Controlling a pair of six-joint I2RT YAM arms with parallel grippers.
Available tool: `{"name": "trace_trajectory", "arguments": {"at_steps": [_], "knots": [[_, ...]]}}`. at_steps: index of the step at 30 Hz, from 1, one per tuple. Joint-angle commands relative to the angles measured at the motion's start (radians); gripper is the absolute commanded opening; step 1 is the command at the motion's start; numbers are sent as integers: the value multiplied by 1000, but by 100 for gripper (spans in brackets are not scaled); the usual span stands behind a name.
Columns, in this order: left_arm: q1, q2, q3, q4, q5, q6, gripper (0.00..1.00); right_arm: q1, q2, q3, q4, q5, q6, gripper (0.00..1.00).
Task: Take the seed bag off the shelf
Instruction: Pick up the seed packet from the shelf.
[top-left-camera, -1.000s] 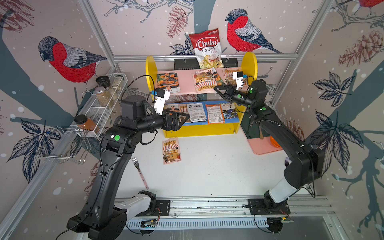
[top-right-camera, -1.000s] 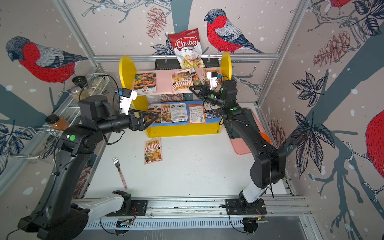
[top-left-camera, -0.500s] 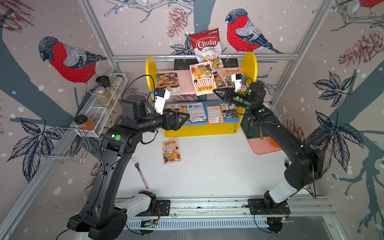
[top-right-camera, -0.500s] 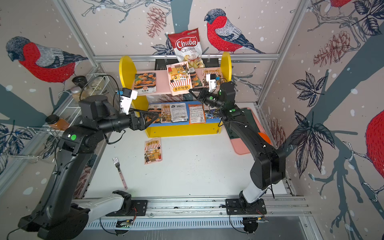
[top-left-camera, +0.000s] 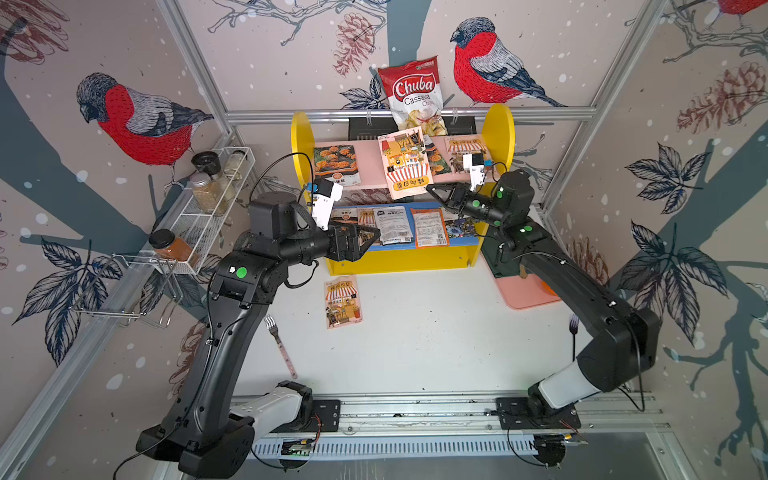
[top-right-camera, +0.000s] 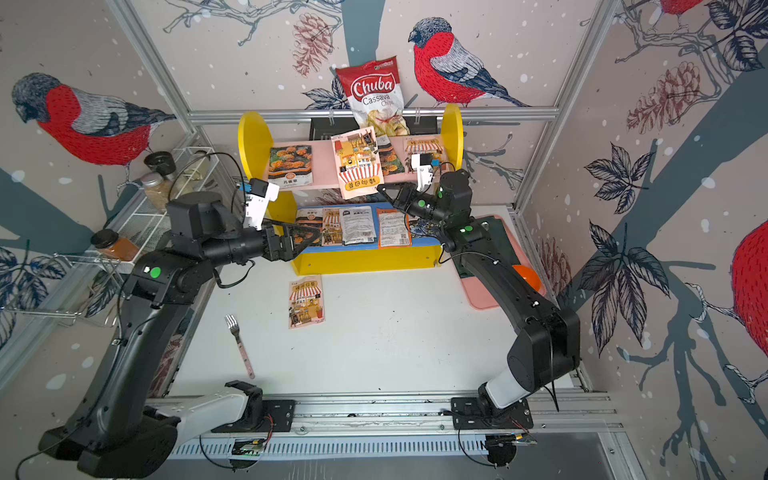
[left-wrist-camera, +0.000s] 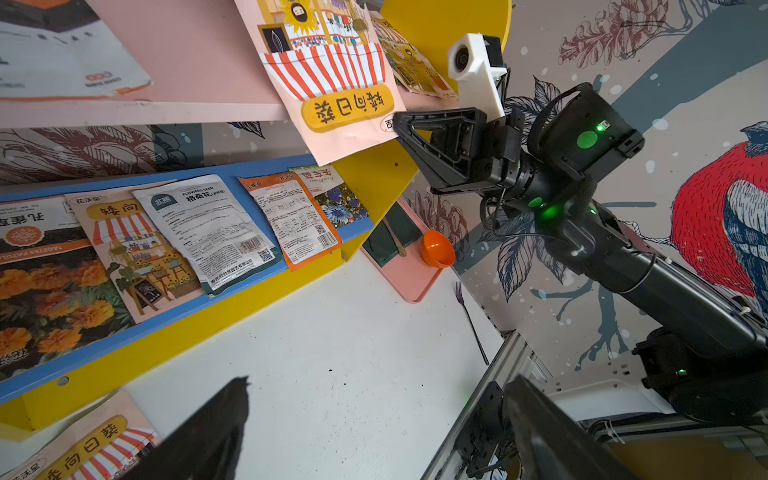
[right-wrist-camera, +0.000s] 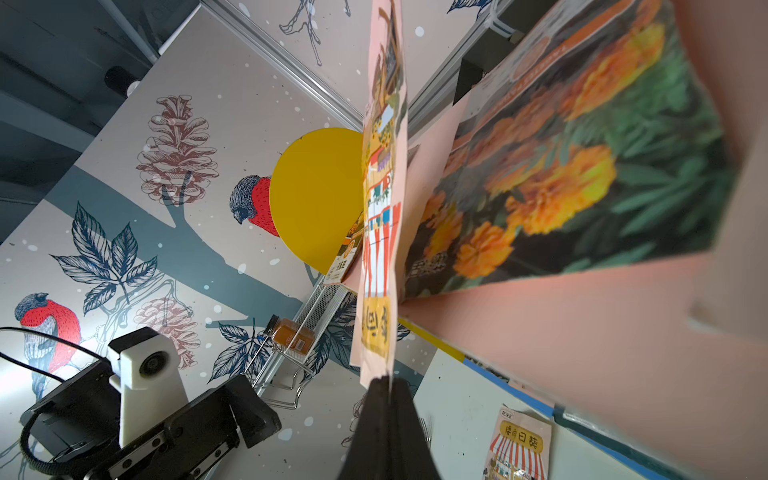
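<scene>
- At 3 o'clock of the yellow-sided two-tier shelf (top-left-camera: 300, 141), right arm stretched level, right gripper (top-left-camera: 430, 189) pinching a corner of the pink awning-print paper seed bag (top-left-camera: 405, 164)
- Bag over upper board's front edge, long axis 12-to-6
- At 9 o'clock, left gripper (top-left-camera: 368, 243) spread wide

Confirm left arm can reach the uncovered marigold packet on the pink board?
Probably yes. The left gripper is open, just below and in front of the marigold packet, which lies clear on the pink board; the right gripper holds its striped packet further along.
</scene>
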Motion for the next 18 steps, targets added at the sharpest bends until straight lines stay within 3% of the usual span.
{"name": "trace_trajectory", "arguments": {"at_steps": [1,18], "knots": [[1,-9,-19,115,-8,-22,97,9,-26,-18,35,11,-32,0],[-1,86,-211,654,88,-221,96,32,-122,-120,79,12,-29,0]]}}
